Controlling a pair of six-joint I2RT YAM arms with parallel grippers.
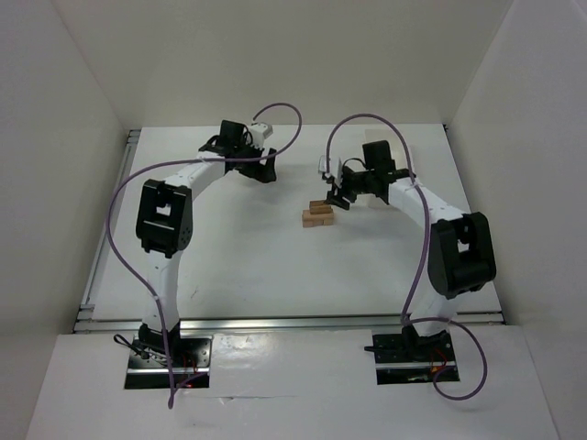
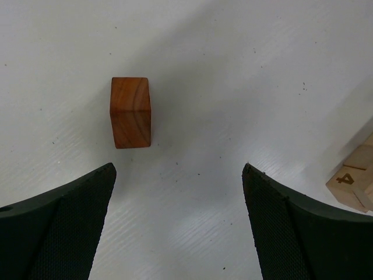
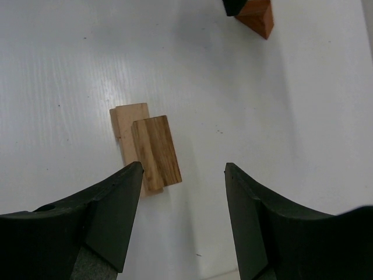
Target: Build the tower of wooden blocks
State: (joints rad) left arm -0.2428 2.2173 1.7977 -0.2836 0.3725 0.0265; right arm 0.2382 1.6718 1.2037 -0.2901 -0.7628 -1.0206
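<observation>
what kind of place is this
Probably a robotics lab cell: plain white walls enclose a white table, with the left arm and right arm bolted at its edge, plus small wooden blocks.

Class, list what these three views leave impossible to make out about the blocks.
1. Top view: the tower is too small to count its blocks.
2. Left wrist view: the numbered block is cut off by the right edge.
3. Right wrist view: the red-brown block is cut off by the top edge.
</observation>
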